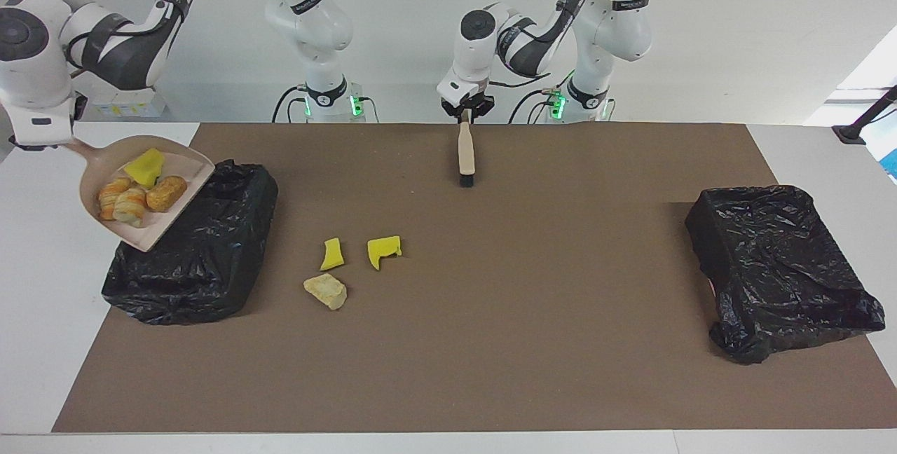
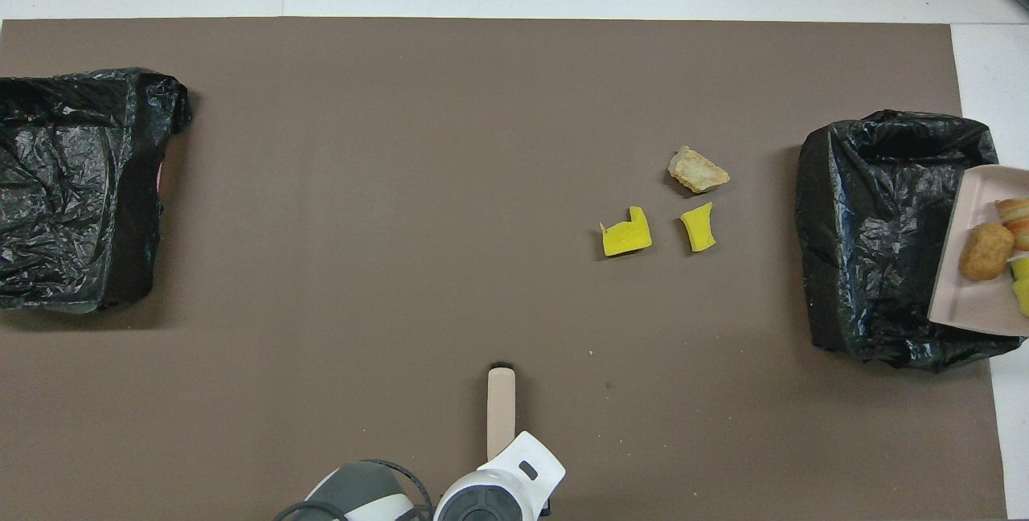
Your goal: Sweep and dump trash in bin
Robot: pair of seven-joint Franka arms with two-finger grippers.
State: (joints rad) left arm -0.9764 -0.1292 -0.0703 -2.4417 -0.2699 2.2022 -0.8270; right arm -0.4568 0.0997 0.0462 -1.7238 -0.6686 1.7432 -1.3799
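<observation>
My right gripper (image 1: 43, 144) is shut on the handle of the beige dustpan (image 1: 151, 228), which hangs tilted over the outer edge of the black-lined bin (image 1: 196, 258), mouth toward the bin. In the pan lie trash pieces: a yellow sponge (image 1: 146, 167), an orange-brown lump (image 1: 167, 193) and striped pale lumps (image 1: 115, 195). On the mat beside the bin rest two yellow scraps (image 1: 332, 254) (image 1: 383, 249) and a beige lump (image 1: 326, 291). My left gripper (image 1: 466, 115) is at the handle end of the brush (image 1: 465, 149), whose bristles touch the mat close to the robots.
A second black-bagged bin (image 1: 778, 265) sits at the left arm's end of the table. The brown mat (image 1: 532, 314) covers most of the table, with white tabletop around it. A few small crumbs (image 2: 591, 353) lie on the mat.
</observation>
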